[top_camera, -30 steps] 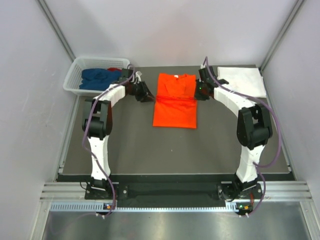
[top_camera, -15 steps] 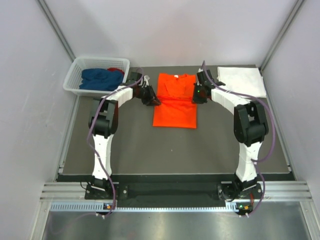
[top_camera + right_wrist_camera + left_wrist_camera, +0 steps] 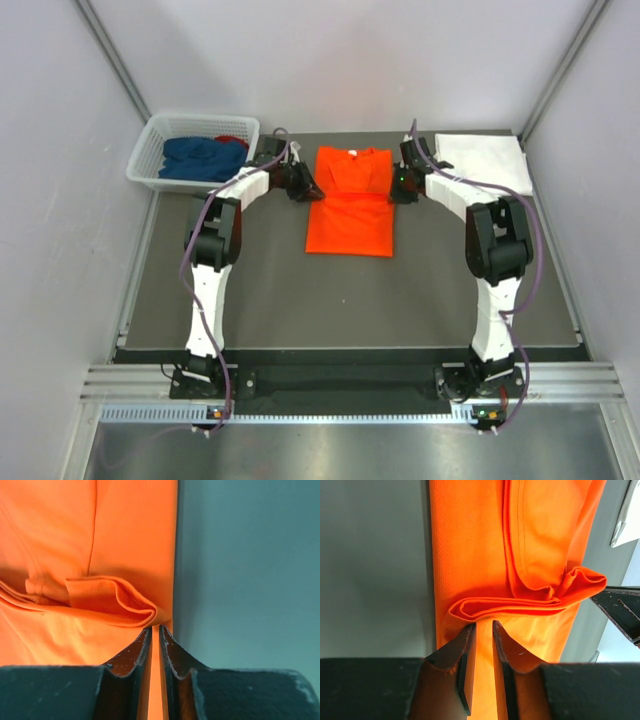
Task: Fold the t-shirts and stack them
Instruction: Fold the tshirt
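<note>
Your left gripper is nearly shut by one side edge of the orange t-shirt, with nothing caught between its fingers. Your right gripper is shut and empty by the opposite edge, with only a sliver of orange showing between its pads.

Just off both sets of fingertips the cloth rises in a soft rolled ridge that runs across the shirt from one gripper to the other. The rest of the shirt lies flat on the dark mat.

Well outboard of the right fingers sits the folded white t-shirt. Outboard of the left fingers is the basket, holding the dark blue t-shirt and the red t-shirt.

Treat the orange shirt as light, limp and thin. It will likely sag between your grips, and its layers may slide over each other. The side edges at the ridge look like the right hold, provided each pinch takes in every layer.
</note>
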